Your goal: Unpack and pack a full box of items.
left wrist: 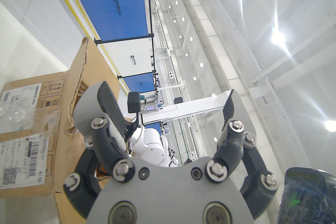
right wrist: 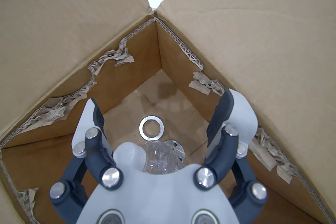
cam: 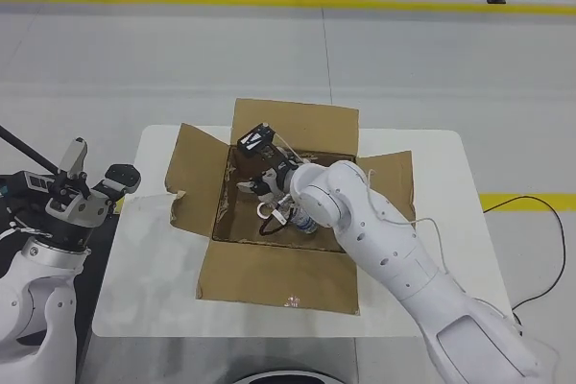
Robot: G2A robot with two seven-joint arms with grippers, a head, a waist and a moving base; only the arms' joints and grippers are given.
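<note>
White desk point(cam: 432, 173) is carrying the open cardboard box point(cam: 278, 274), with its four flaps splaying outward. Right arm point(cam: 394, 250) is angling down into the box. Right hand point(right wrist: 161, 114) is hanging released inside it, fingers spread wide and gripping nothing. Left hand point(left wrist: 168, 96) is sitting off the desk's left edge near the box's left flap, pointing upward, also released and empty. Clear plastic bottle point(right wrist: 160, 159) with a white cap is lying on the box floor right under the right hand. Metal flange disc point(right wrist: 177, 149) is lying against the bottle, and a flat metal ring point(right wrist: 151, 128) is lying just beside both.
</note>
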